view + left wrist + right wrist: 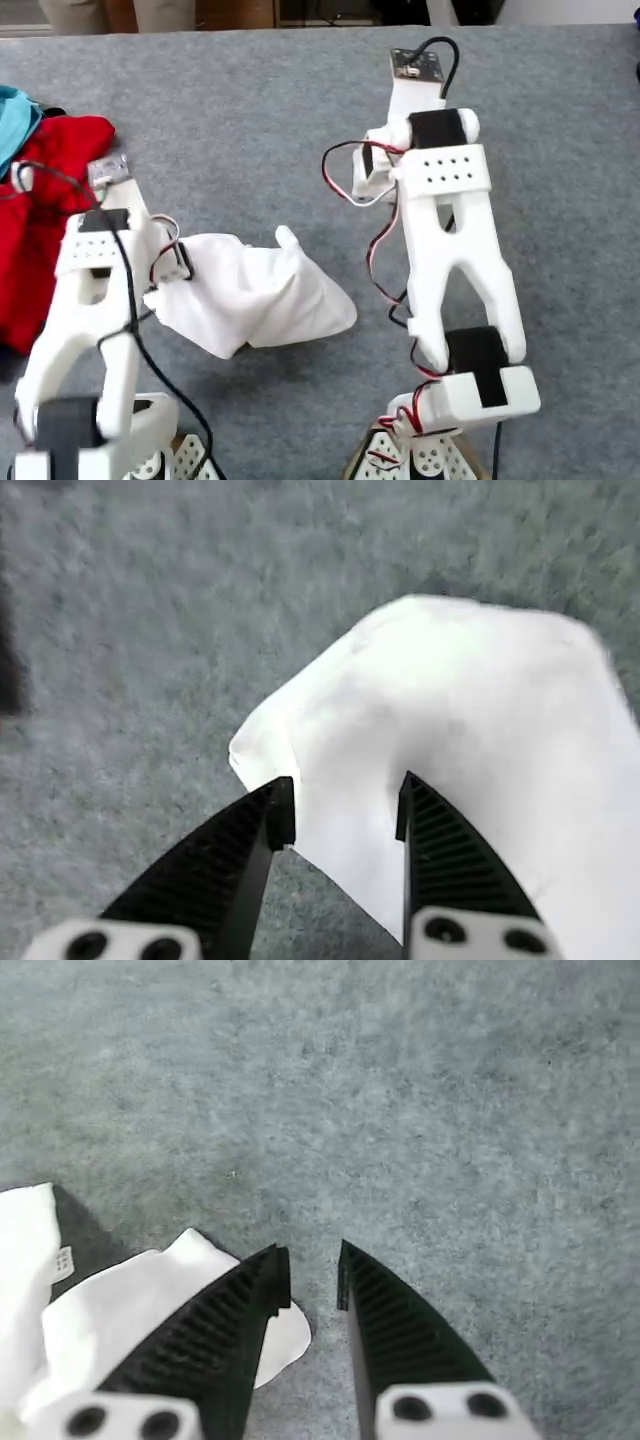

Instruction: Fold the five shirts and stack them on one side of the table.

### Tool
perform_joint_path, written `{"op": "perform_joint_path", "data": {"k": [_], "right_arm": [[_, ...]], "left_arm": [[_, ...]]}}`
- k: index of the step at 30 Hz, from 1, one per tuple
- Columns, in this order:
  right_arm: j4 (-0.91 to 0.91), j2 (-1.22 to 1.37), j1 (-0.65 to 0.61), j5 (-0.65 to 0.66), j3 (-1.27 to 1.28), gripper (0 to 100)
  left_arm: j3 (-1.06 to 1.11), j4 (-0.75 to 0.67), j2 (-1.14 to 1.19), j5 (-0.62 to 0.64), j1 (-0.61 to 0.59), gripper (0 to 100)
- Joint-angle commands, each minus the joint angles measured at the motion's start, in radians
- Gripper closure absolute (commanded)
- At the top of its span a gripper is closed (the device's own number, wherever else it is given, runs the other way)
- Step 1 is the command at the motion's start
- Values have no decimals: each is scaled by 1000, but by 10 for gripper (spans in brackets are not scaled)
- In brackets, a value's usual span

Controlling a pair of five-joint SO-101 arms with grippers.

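Grey carpeted bench (pixel 250 100) holds a crumpled white shirt (pixel 255 295) between the arms, red shirt (pixel 40 220) and teal shirt (pixel 14 115) at left; left tool (pixel 342 815) spread astride the white shirt's edge, right tool (pixel 313 1275) slightly parted, empty.

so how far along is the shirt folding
Nothing looks folded or stacked. In hand: the left gripper straddles an edge of the crumpled white shirt, jaws apart. Left: that shirt, plus the red shirt and teal garment heaped beside that arm; the right gripper hangs open over bare table.
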Motion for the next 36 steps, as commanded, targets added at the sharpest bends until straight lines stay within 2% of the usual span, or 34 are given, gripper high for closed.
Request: {"op": "perform_joint_path", "data": {"k": [1, 9, 11, 18, 25, 30, 36], "right_arm": [[-17, 2, 21, 0, -51, 899], [-17, 5, 19, 0, -51, 899], [-17, 5, 19, 0, -51, 899], [-17, -1, 18, 0, -64, 899], [-5, 1, 2, -9, -229, 899], [60, 5, -48, -9, -360, 898], [68, -1, -18, -9, -446, 898]], "left_arm": [[-80, 32, 120, 8, 0, 842], [-374, 215, 386, 6, -38, 987], [-417, 247, 409, 6, -34, 979], [-629, 381, 407, 2, -34, 981], [-1046, 566, 407, 0, -37, 981], [-1235, 577, 360, 0, -41, 981], [-1393, 577, 183, 0, 6, 981]]}}
